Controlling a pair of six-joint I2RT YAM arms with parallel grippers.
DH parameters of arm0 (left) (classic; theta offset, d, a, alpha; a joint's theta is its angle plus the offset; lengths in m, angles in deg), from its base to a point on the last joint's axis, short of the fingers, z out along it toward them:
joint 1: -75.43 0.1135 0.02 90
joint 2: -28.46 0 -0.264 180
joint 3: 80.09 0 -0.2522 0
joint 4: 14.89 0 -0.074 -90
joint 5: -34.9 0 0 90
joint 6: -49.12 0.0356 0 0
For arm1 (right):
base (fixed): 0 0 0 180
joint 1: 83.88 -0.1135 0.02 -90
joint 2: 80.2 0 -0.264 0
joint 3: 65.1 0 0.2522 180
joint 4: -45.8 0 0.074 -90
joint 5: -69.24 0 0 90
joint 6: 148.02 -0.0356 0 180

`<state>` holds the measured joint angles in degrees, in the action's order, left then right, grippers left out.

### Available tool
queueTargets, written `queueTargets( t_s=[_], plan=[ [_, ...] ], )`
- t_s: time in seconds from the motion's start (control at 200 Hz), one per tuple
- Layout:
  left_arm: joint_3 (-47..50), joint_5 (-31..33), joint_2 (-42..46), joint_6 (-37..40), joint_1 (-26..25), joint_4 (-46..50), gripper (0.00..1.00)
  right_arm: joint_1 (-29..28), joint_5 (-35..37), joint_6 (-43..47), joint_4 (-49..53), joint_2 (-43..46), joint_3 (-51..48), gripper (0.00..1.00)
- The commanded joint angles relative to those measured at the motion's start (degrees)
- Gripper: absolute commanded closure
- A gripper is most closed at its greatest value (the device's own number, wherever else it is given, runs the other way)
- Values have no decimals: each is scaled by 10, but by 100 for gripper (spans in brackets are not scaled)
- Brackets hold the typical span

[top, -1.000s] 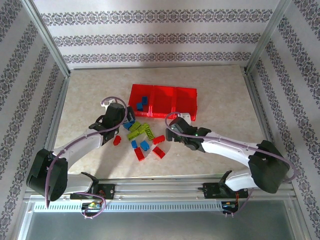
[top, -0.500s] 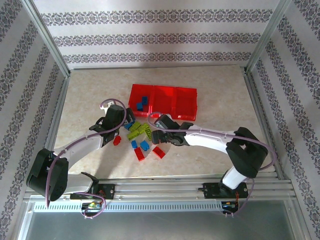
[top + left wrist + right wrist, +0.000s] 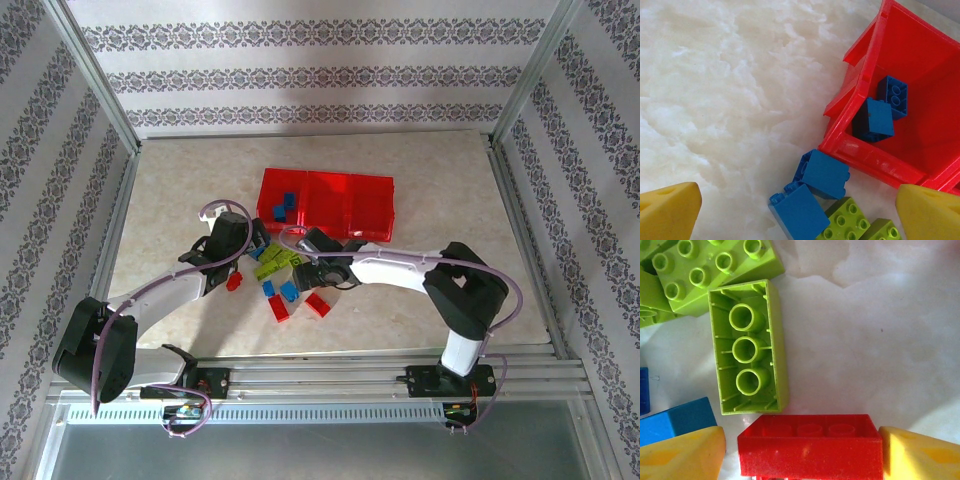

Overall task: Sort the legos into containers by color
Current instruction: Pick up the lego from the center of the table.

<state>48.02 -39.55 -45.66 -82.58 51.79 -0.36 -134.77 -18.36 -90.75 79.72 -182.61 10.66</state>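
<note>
The red tray (image 3: 372, 205) lies at mid-table with two blue legos (image 3: 284, 208) in its left compartment (image 3: 920, 65). The loose legos lie in front of it: lime green ones (image 3: 277, 263), blue ones (image 3: 281, 290) and red ones (image 3: 318, 305). My right gripper (image 3: 318, 268) hangs over the pile, open, straddling a red brick (image 3: 810, 445). Its right finger (image 3: 920, 455) touches the brick's end and its left finger (image 3: 680, 455) stands a little off. An upturned lime brick (image 3: 750, 347) lies just beyond. My left gripper (image 3: 799, 205) is open above two blue bricks (image 3: 822, 172) by the tray's corner.
A lone red brick (image 3: 234, 282) lies left of the pile. Metal frame rails (image 3: 118, 215) border the marble-patterned table on both sides, and patterned walls stand behind. Both arms reach in toward the middle, their grippers close together over the pile.
My right arm has swung left from the tray's right front corner onto the pile, and its jaws have narrowed around a red brick. The left gripper has barely moved.
</note>
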Motion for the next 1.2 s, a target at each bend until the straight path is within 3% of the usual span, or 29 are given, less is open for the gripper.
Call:
queueTargets(
  t_s=[0.0,0.31,0.565,0.924,1.194],
  plan=[
    [5,14,9,-8,0,-12,0,-5,-9,6,34,-23,22,22],
    [6,12,11,-7,3,-9,0,-4,8,-3,51,-37,32,30],
    [7,14,16,-4,3,-4,0,-4,28,-5,55,-10,19,45],
    [8,12,23,0,5,-5,0,25,78,28,54,77,19,49],
    [12,3,23,-2,5,-9,0,83,90,95,29,64,86,49]
  ],
)
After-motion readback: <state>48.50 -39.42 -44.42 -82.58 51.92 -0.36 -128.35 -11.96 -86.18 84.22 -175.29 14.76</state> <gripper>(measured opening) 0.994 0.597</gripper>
